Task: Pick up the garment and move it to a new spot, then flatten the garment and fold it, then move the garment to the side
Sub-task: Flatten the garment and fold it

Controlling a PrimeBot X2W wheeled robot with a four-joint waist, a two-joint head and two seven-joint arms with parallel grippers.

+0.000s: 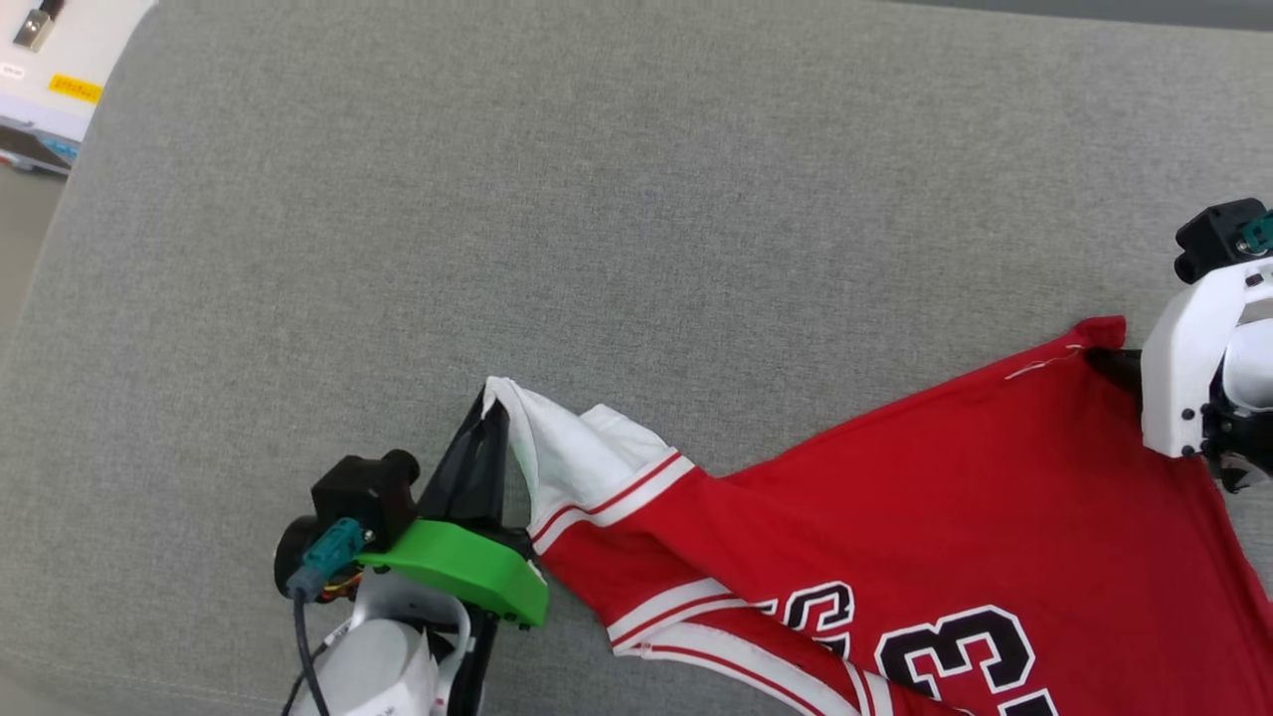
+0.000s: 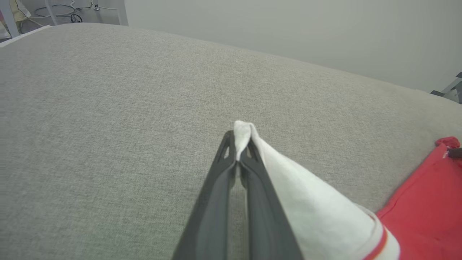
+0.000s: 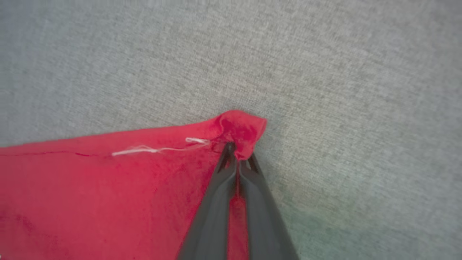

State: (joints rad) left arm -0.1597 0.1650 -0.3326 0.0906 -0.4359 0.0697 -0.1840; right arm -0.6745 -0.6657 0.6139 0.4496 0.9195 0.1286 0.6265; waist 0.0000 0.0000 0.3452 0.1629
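The garment (image 1: 925,517) is a red jersey with white panels, striped trim and black numerals, spread over the lower right of the grey cushion. My left gripper (image 1: 489,408) is shut on a white corner of the garment (image 2: 288,184), the cloth poking out past the closed tips of the left gripper (image 2: 237,144). At the right edge my right gripper (image 1: 1112,360) pinches the garment's red corner. In the right wrist view the right gripper (image 3: 236,151) is shut on that bunched red corner of the garment (image 3: 108,187), where a loose white thread (image 3: 158,148) trails.
The grey fabric cushion (image 1: 557,219) stretches wide beyond the garment towards the back and left. A white box with a yellow label (image 1: 60,70) lies off its far left corner. The cushion's left edge runs past the white box.
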